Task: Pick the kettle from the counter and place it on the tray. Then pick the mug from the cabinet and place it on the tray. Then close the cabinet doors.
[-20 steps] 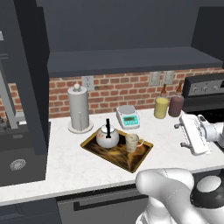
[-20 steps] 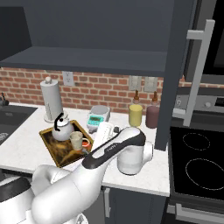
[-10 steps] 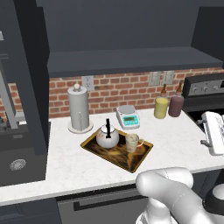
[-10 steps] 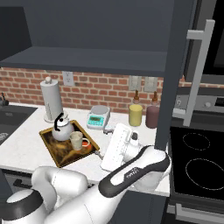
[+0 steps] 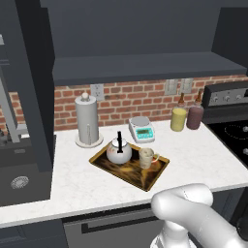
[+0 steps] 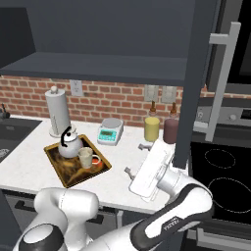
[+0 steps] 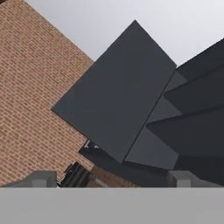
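The silver kettle (image 5: 118, 151) (image 6: 70, 144) and the cream mug (image 5: 146, 157) (image 6: 86, 157) both stand on the brown, gold-rimmed tray (image 5: 154, 175) (image 6: 68, 175) on the white counter (image 5: 198, 150). My gripper (image 6: 136, 158) hangs open over the counter's right part, right of the tray and just left of the open right cabinet door (image 6: 196, 83) with its silver handle (image 6: 220, 83). Nothing is between its fingertips (image 7: 41, 178). In the hand view a dark cabinet panel (image 7: 118, 100) stands against the brick wall. The left cabinet door (image 5: 29, 97) also stands open.
A paper-towel roll (image 5: 87, 119), a white-teal scale (image 5: 142, 129), a yellow jar (image 5: 178, 118) and a maroon jar (image 5: 195, 116) line the brick wall. A black stove (image 6: 225, 176) lies right of the counter, a sink (image 5: 19, 181) to its left.
The hand has swung right and out of the left base view. The open hand moved from above the tray's right side to beside the right cabinet door. Kettle, mug and tray stayed put.
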Robot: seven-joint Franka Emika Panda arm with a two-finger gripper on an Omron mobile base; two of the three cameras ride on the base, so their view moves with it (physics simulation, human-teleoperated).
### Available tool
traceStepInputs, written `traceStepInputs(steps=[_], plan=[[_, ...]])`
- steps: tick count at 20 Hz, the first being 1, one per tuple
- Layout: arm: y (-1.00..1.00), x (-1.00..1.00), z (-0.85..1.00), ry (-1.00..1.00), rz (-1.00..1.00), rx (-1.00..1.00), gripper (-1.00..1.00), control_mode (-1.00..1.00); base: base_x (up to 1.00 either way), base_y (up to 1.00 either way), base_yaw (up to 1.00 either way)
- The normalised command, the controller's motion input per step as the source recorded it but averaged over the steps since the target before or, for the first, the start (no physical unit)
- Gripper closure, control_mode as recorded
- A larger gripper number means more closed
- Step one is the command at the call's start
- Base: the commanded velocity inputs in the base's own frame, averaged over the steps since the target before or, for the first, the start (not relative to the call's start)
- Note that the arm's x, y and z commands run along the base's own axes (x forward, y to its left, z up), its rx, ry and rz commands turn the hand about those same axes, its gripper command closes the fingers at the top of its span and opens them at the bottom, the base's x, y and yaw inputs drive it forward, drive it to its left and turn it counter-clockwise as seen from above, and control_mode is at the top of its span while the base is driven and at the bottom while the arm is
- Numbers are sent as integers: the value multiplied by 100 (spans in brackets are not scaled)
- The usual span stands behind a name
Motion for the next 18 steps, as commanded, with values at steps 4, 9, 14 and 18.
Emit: traceStepInputs(steps=[4,9,14,18], plan=[[-42,0,-3,0,-20,14,-100,-100,0,0,0],[-49,0,-4,0,-20,16,-100,-100,0,0,0],[-56,0,6,0,-20,17,-100,-100,0,0,0],[-49,0,0,0,-18,9,-100,-100,0,0,0]])
